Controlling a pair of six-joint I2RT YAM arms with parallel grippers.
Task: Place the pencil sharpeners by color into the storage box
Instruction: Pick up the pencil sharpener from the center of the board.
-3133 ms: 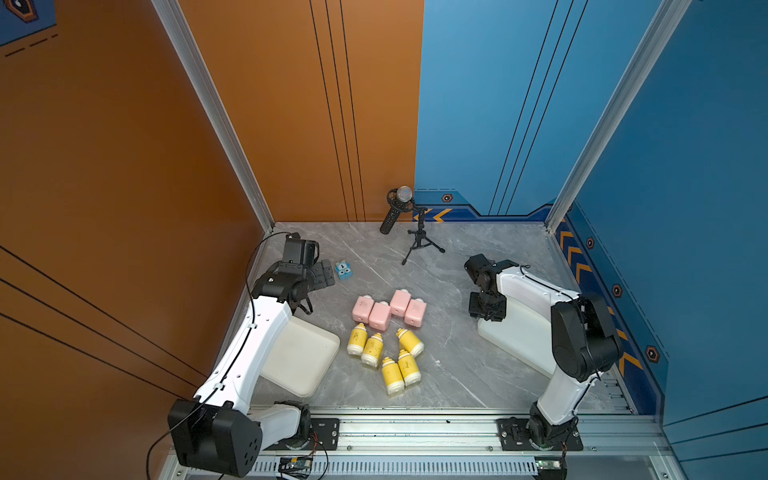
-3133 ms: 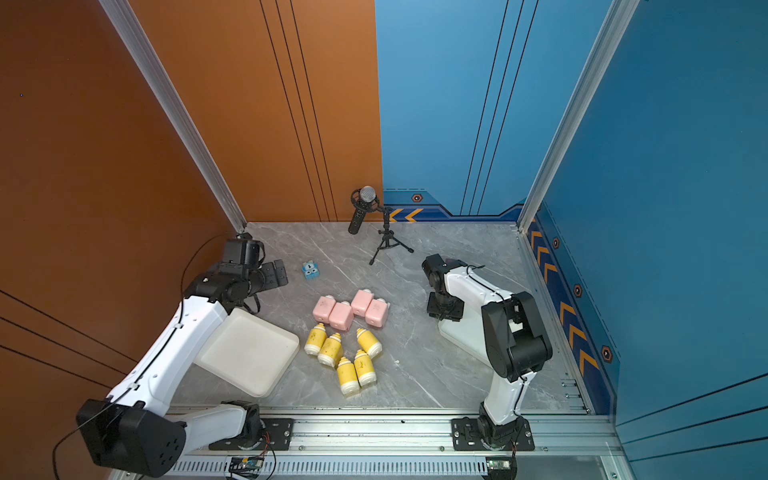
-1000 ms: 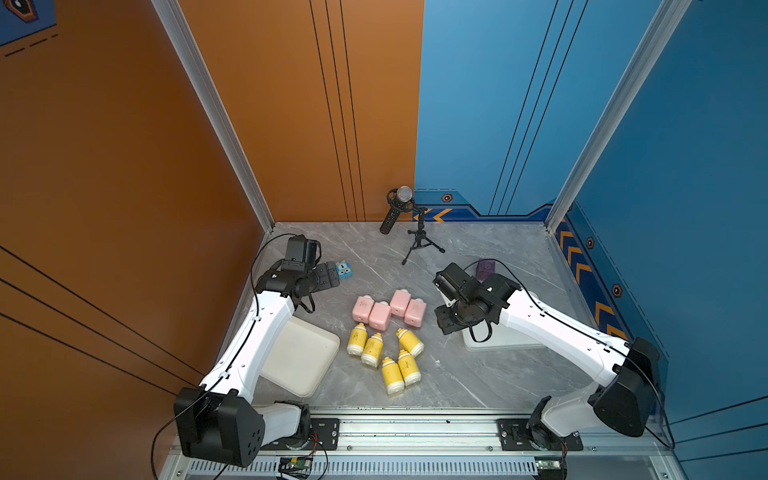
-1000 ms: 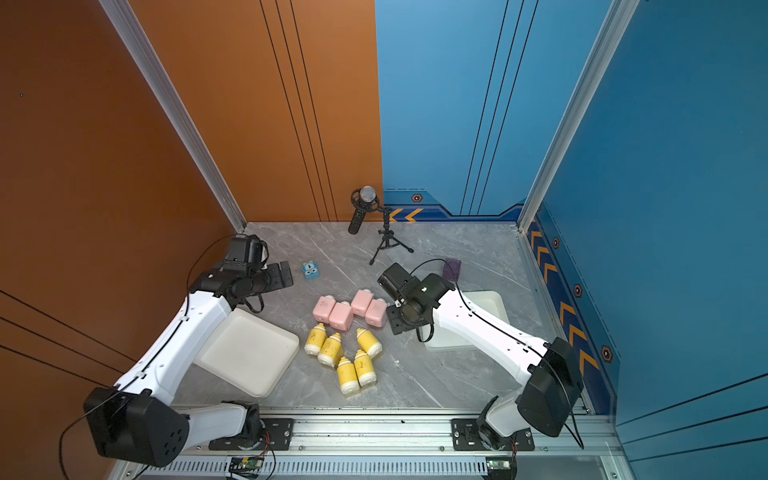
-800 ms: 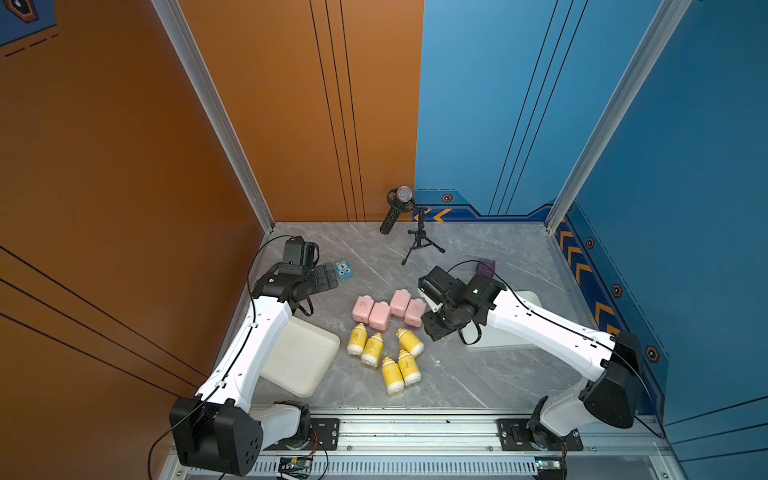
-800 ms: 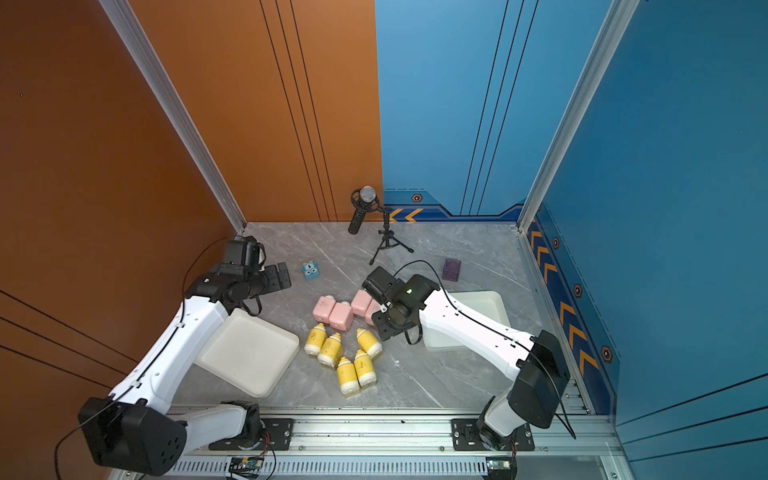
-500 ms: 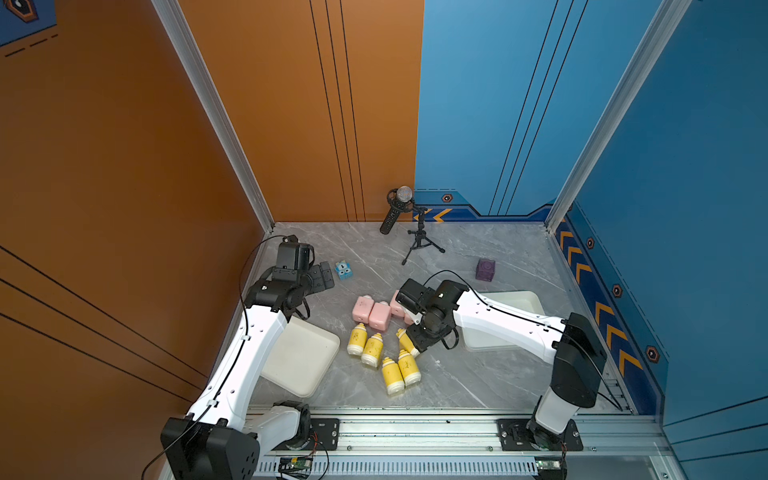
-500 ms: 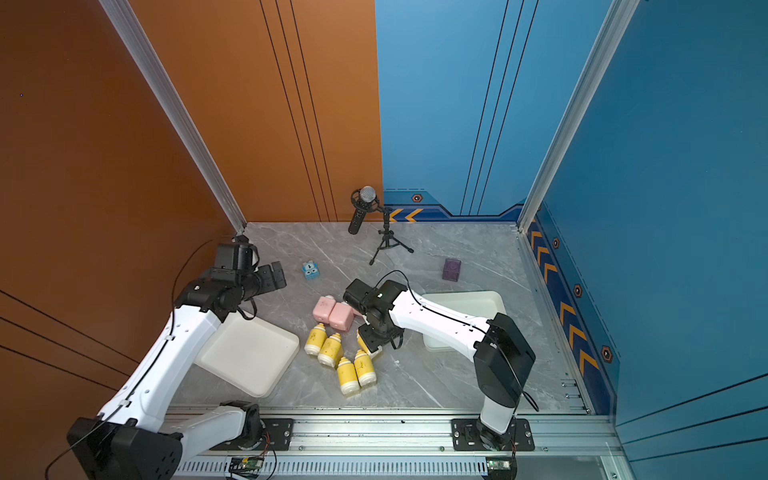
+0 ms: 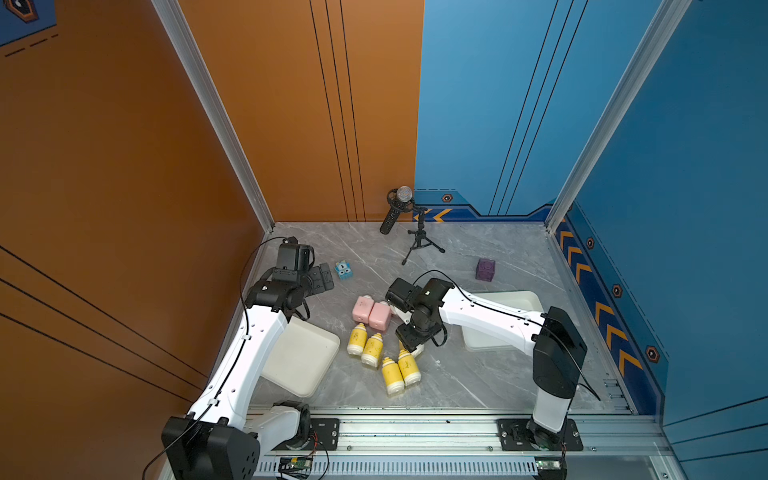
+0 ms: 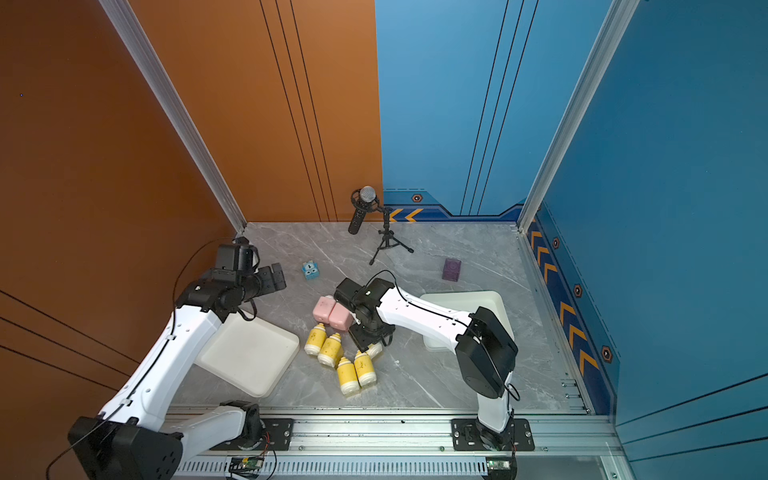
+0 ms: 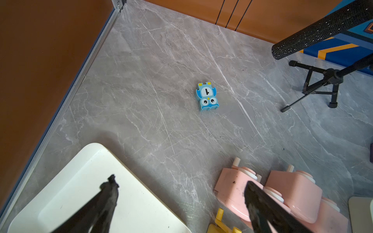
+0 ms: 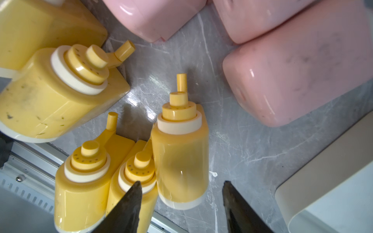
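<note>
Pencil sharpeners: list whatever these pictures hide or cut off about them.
- Both top views: the right arm covers all but two pink sharpeners and most of one yellow sharpener.
- Right wrist view: the frame's edge cuts off the pink ones' knobs.
- Left wrist view: the frame's edge leaves only a corner of another yellow sharpener.

Yellow pencil sharpeners (image 12: 179, 157): five, lying on the surface (image 9: 478, 374). Pink pencil sharpeners (image 12: 292, 80): three countable in the right wrist view; only two clear in both top views, arm over the rest. White storage trays (image 9: 299, 357): two, one either side of the yellow group. Blue cube (image 9: 343, 270): one. Purple cube (image 9: 485, 269): one. Microphone (image 9: 404, 194): one.
</note>
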